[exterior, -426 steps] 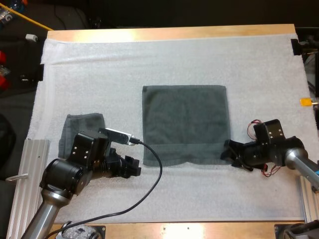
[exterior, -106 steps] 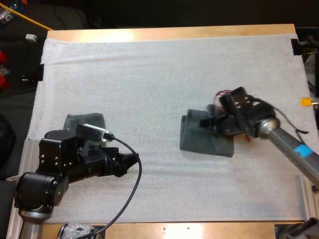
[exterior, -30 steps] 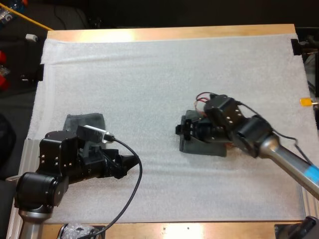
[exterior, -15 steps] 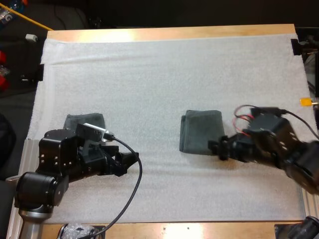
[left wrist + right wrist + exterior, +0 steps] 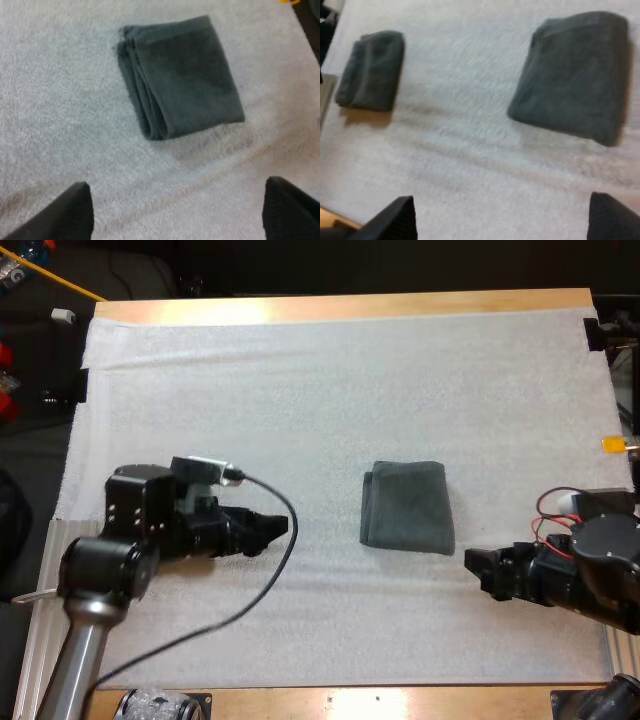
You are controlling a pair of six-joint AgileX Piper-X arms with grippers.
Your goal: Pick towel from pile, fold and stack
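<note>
Since the folded dark grey-green towel (image 5: pixel 407 507) lies finished at the middle of the white mat (image 5: pixel 300 390), both arms stand off it. The left end effector (image 5: pixel 278 526) is spread and aimed at it, probably to carry it to the second folded towel (image 5: pixel 370 70). The right end effector (image 5: pixel 478 568), also spread, has backed away from the towel's corner, while the left has swung nearer.

No text, label, brand, number or sign can be read in any view. The folded towel (image 5: pixel 407 507) and the white mat (image 5: pixel 300 390) carry no legible marking.
</note>
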